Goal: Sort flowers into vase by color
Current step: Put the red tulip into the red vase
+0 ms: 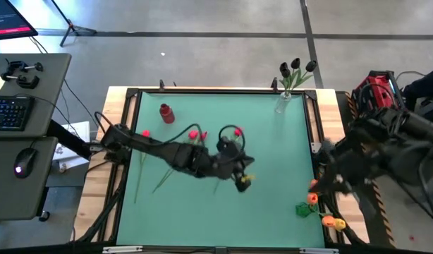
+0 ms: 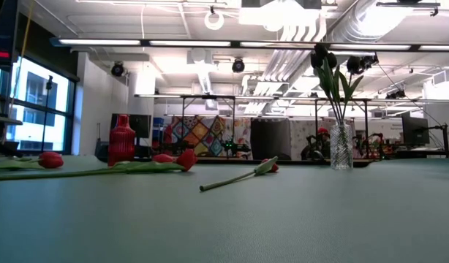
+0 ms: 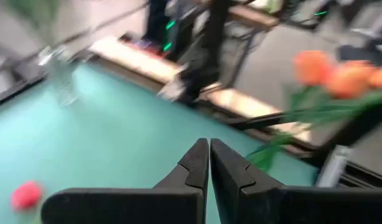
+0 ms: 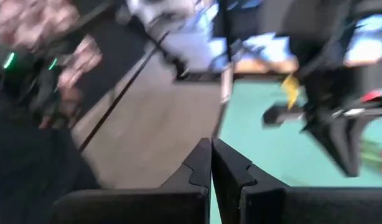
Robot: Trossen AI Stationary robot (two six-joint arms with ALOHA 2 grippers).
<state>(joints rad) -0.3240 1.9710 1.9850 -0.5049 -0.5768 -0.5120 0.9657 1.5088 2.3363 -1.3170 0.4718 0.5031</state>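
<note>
Red tulips (image 1: pixel 195 134) lie flat on the green mat, left of centre and in the middle; they also show as red tulips (image 2: pixel 184 159) in the low view. Orange tulips (image 1: pixel 322 212) lie at the table's right near corner, and appear as orange tulips (image 3: pixel 340 74) in the left wrist view. Near-black tulips (image 1: pixel 295 68) stand with their stems in a clear glass vase (image 1: pixel 283 103) at the far right. A red vase (image 1: pixel 166 111) stands far left. My left gripper (image 1: pixel 242 180) hangs shut over the mat's middle, empty (image 3: pixel 209 158). My right gripper (image 4: pixel 211 158) is shut and empty at the right edge.
The table has a raised black metal frame (image 1: pixel 118 176) around the mat. A desk with keyboard and mouse (image 1: pixel 19 166) stands to the left. The right arm's body (image 1: pixel 386 141) lies over the table's right edge. Open mat lies along the near side.
</note>
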